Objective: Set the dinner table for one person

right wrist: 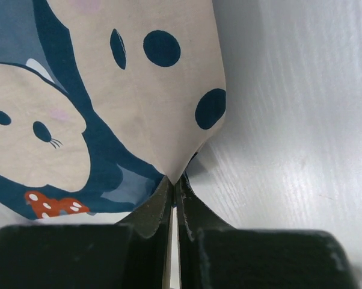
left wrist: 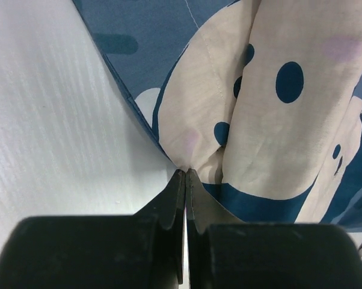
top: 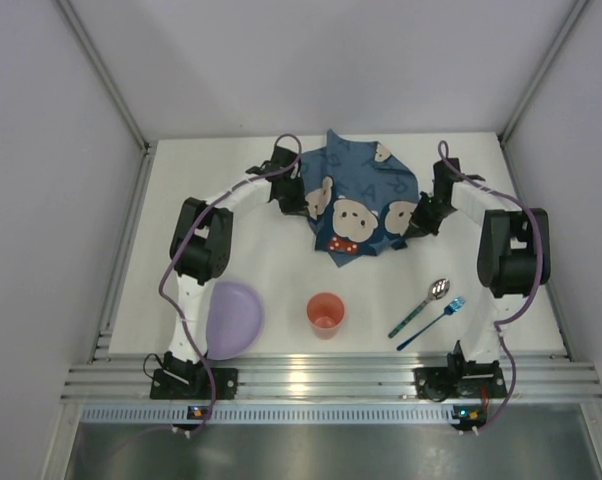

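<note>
White walls enclose the table [top: 271, 270], which fills the cell ahead of the arms' bases, its ribbed rail along the near edge. At its far middle the blue mouse-print placemat [top: 356, 205] sits bunched between both arms: the left jaws are pinched tight on its left edge, the right jaws on its right. Laying the mat looks like the step in hand. Next, I judge, both arms should draw apart evenly and lower it flat, clear of the purple plate [top: 231, 318], orange cup [top: 325, 314], spoon [top: 421, 305] and fork [top: 433, 322] near the front.

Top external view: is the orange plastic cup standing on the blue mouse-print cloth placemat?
No, the orange plastic cup stands on the white tabletop, apart from the blue mouse-print cloth placemat.
</note>
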Available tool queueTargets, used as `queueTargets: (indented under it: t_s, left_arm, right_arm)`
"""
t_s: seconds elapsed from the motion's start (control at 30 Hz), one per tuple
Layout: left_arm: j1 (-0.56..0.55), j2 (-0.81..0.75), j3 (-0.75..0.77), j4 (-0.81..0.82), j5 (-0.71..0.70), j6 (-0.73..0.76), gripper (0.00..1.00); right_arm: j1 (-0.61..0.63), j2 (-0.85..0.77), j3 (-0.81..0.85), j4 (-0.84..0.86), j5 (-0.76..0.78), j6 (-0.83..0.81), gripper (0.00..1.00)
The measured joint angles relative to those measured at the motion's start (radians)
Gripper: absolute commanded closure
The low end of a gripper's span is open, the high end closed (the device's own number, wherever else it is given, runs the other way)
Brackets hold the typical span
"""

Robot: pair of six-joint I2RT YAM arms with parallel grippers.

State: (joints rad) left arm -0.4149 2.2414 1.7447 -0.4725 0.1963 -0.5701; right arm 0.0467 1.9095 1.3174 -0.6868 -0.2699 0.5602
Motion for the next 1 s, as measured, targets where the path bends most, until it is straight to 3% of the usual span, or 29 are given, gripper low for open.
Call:
queueTargets:
  t_s: [0.23,0.5,0.9,0.93,1.0]
  left_arm:
    - [0.06,-0.003,0.027,-0.062,-0.039,0.052,1.0]
    - [0.228,-0.066,0.027,-0.18,-0.134,0.153,1.0]
    - [0.236,-0.133,0.035,-0.266,-0.22,0.248,1.0]
    - [0.236,-0.133,0.035,-0.271,-0.223,0.253,0.86]
    - [0.237,-0.133,0.035,-0.288,-0.233,0.266,0.76]
  right_arm:
    - [-0.096,-0.002,0.042,-0.023,0.022,-0.031,1.0]
    - [-0.273,-0.016,0.045,-0.07,0.067,-0.056,1.0]
    - [-0.27,-0.039,0.016,-0.089,0.043,-0.079,1.0]
    - [-0.27,-0.05,0.003,-0.091,0.041,-0.079,1.0]
    - [-0.269,-0.08,-0.031,-0.095,0.037,-0.08,1.0]
